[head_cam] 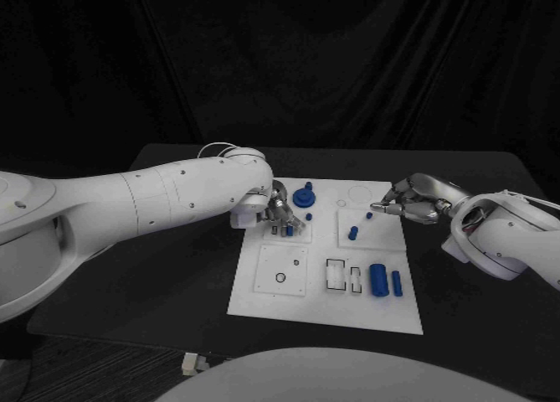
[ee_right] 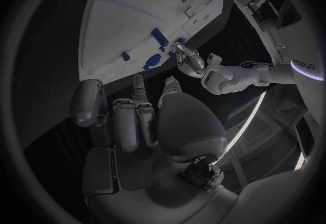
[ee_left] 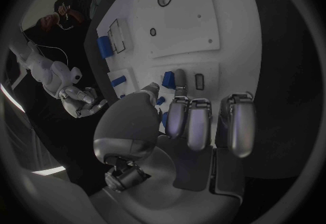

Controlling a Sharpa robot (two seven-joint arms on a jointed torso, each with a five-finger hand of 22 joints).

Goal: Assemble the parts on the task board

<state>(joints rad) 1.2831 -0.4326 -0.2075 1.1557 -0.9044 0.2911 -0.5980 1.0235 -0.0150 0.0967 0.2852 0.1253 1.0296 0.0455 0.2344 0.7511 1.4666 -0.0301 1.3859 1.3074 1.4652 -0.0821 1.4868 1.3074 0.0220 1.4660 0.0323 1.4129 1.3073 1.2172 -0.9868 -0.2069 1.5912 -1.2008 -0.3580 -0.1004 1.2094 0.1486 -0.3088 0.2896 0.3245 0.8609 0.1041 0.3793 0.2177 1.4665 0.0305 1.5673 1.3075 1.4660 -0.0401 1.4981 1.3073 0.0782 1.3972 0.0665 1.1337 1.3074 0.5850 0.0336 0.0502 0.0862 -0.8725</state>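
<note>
In the head view the white task board (head_cam: 331,268) lies mid-table, and everything else is best placed from it: the left hand (head_cam: 270,207) hangs over its far left corner, fingers pointing down at a small blue peg (head_cam: 288,229) in the square plate there, with a round blue knob (head_cam: 304,198) just beyond; the right hand (head_cam: 413,201) sits at the board's far right edge, fingertips drawn together close to a small blue pin (head_cam: 367,215), though whether it pinches anything I cannot tell from here. A large blue cylinder (head_cam: 378,280) and a slimmer blue bar (head_cam: 398,283) lie loose on the board's near right part, beside two open rectangular slots (head_cam: 336,275). In the left wrist view the left hand (ee_left: 193,120) has its fingers curled forward over the board, thumb and one finger closing around a blue peg (ee_left: 168,79); it looks pinched, but contact is not plain. In the right wrist view the right hand (ee_right: 146,110) reaches toward the board with fingers partly curled and nothing visible between them. My judgement: the left hand is seating a peg, which needs it held upright and pressed straight down, and the loose cylinder and bar remain to be placed
</note>
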